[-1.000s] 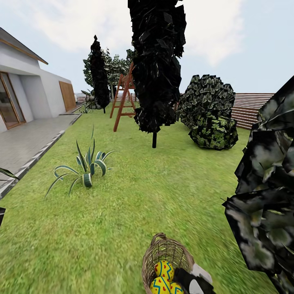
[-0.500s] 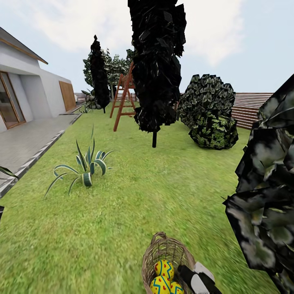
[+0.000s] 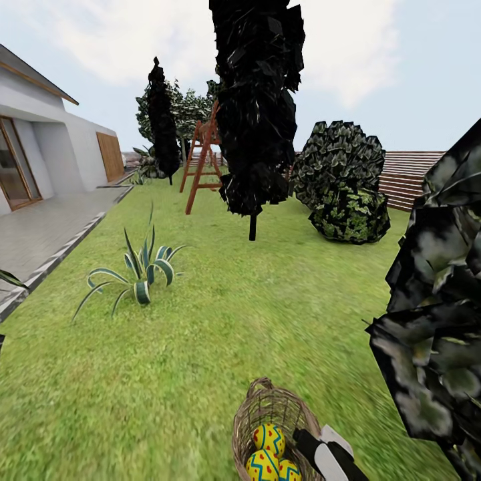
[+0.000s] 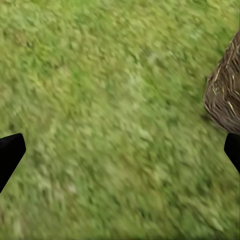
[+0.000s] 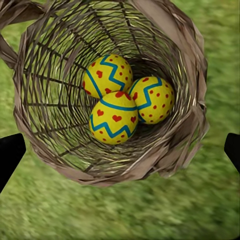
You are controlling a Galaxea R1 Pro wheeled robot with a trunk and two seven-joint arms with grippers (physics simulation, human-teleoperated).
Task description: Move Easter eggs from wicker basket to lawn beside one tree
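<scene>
Sliding a little farther out past the wicker basket than a second ago, the right arm now hangs beside the rim, while the head camera's outlook on the garden is unchanged. Fingertips of the right gripper sit at opposite edges of its wrist view, spread wide and holding nothing, the basket mouth between them. That wide spread, held straight above the opening, looks like preparation for a descent onto an egg. All three Easter eggs lie huddled together at the bottom of the basket, touching one another, none yet removed.

The left gripper is likewise spread wide and empty, its dark tips framing bare lawn with the basket's woven side just beside one tip; it seems parked out of the way.

Beyond the basket, the lawn runs to a spiky striped plant, a black-leaved tree and a wooden playset. A dark leafy crown hangs close beside the basket, probably the nearest candidate for the drop-off.
</scene>
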